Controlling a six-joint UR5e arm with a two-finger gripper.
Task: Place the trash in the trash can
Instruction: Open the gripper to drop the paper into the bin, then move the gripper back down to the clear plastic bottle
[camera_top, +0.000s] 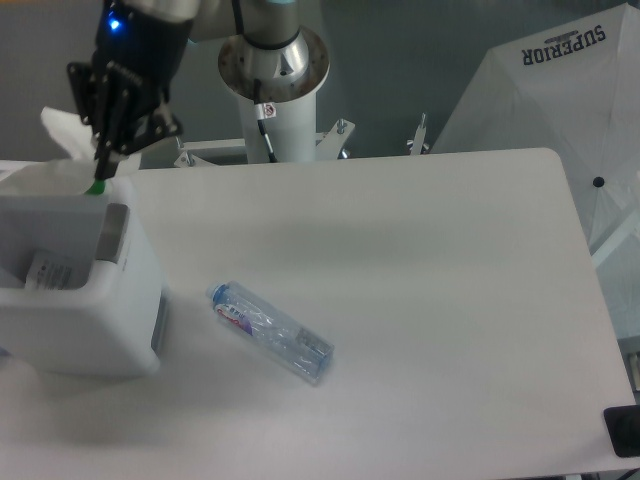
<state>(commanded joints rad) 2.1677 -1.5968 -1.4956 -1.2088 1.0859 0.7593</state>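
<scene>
My gripper (103, 160) hangs over the back rim of the white trash can (75, 300) at the left, shut on the white plastic wrapper (62, 140), which bunches behind the fingers and droops toward the bin's opening. The crushed clear bottle (270, 331) with a blue cap and pink-blue label lies on the table to the right of the bin, well apart from the gripper. A scrap of printed paper (48, 270) rests inside the bin.
The arm's white pedestal (272, 95) stands at the table's back edge. A white umbrella-like cover (560, 90) marked SUPERIOR sits beyond the right edge. A dark object (622, 432) pokes in at the lower right corner.
</scene>
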